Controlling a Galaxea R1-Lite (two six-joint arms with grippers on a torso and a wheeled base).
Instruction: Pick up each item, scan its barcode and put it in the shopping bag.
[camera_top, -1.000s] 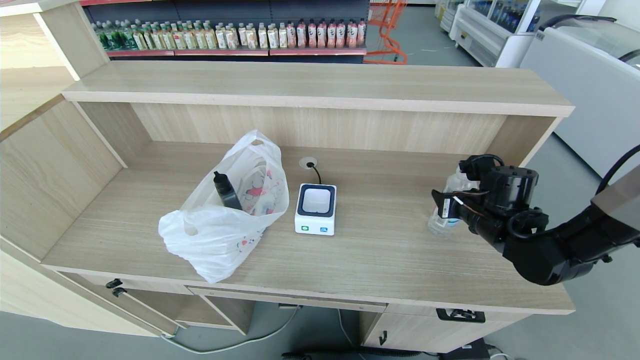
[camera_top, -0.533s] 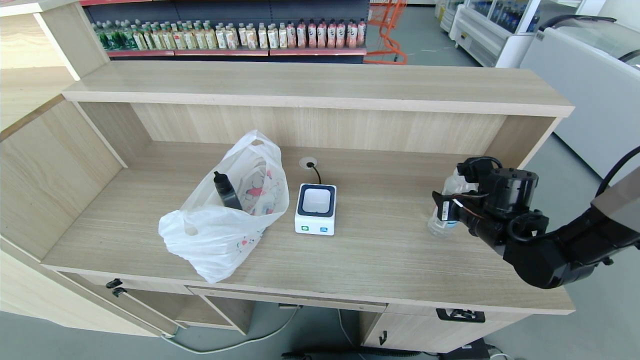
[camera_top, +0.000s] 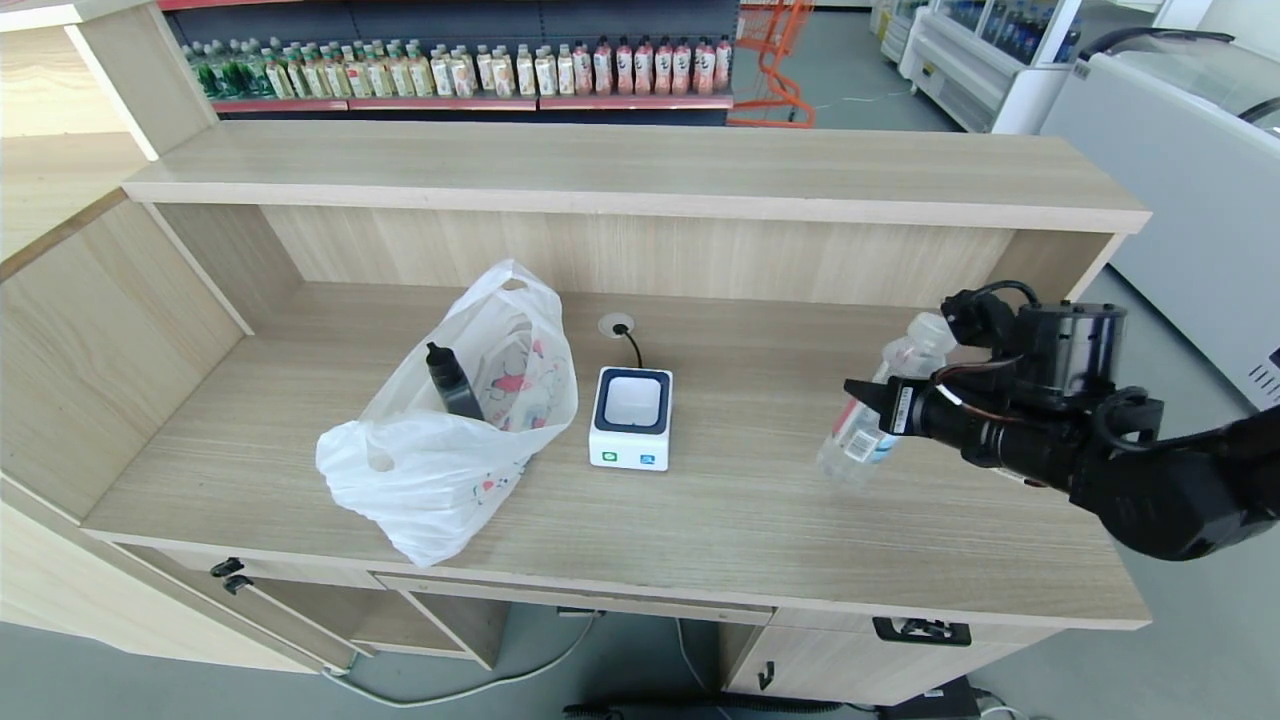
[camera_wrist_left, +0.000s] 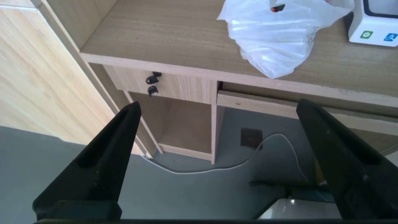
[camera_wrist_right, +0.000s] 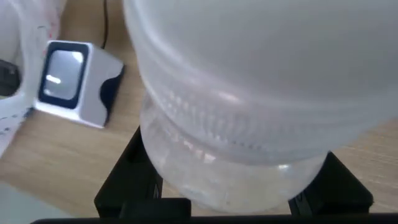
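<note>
My right gripper (camera_top: 885, 400) is shut on a clear water bottle (camera_top: 872, 412), which hangs tilted above the right part of the counter, cap toward the back. In the right wrist view the water bottle (camera_wrist_right: 249, 106) looms close between the black fingers (camera_wrist_right: 127, 180). The white barcode scanner (camera_top: 631, 417) sits mid-counter, to the left of the bottle; the scanner (camera_wrist_right: 65, 81) also shows beyond the bottle. A white shopping bag (camera_top: 450, 420) lies left of the scanner with a dark bottle (camera_top: 452, 383) inside. My left gripper (camera_wrist_left: 224, 162) hangs open higher than the counter's front edge, near the bag (camera_wrist_left: 280, 31).
The wooden counter (camera_top: 700, 500) has a raised back wall and side walls. A cable runs from the scanner to a hole (camera_top: 616, 324) in the counter. Drawers (camera_wrist_left: 161, 87) sit under the front edge. Shelves of bottled drinks (camera_top: 460, 70) stand far behind.
My right gripper has lifted the water bottle off the counter and tilted it, carrying it a little to the left. The bag and scanner have not moved.
</note>
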